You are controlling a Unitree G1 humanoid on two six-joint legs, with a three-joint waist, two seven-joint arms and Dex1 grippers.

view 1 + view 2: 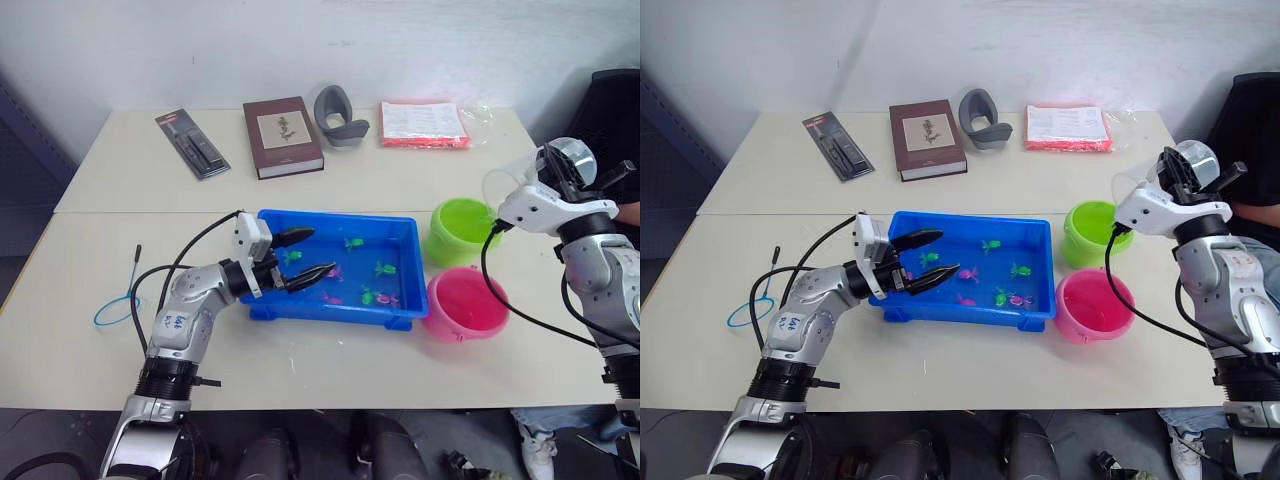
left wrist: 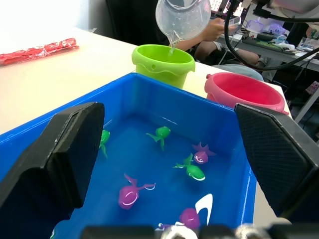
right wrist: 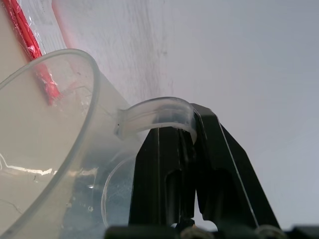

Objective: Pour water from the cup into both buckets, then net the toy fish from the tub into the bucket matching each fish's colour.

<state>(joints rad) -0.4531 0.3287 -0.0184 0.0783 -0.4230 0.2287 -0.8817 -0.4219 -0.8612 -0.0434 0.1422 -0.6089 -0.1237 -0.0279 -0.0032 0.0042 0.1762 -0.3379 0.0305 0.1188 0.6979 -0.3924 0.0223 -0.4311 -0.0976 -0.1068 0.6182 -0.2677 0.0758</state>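
Left wrist view: we see the cup (image 2: 183,17) tilted at top centre, spout just above the green bucket (image 2: 163,63); pouring looks under way. Right gripper (image 3: 192,144) clamped on the cup's handle; left gripper (image 1: 300,256) spread apart over the tub (image 1: 405,280), mid-frame. We judge the pink bucket (image 1: 465,303) unfilled; toy fish (image 2: 191,169) all in the tub, netting undone.

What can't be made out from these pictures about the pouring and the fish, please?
- Water level in the green bucket: its wall hides the inside in the left wrist view; too small in the head views.
- Water left in the cup: cut off by the left wrist view's edge.
- Fish count in the tub: the left tool covers part.
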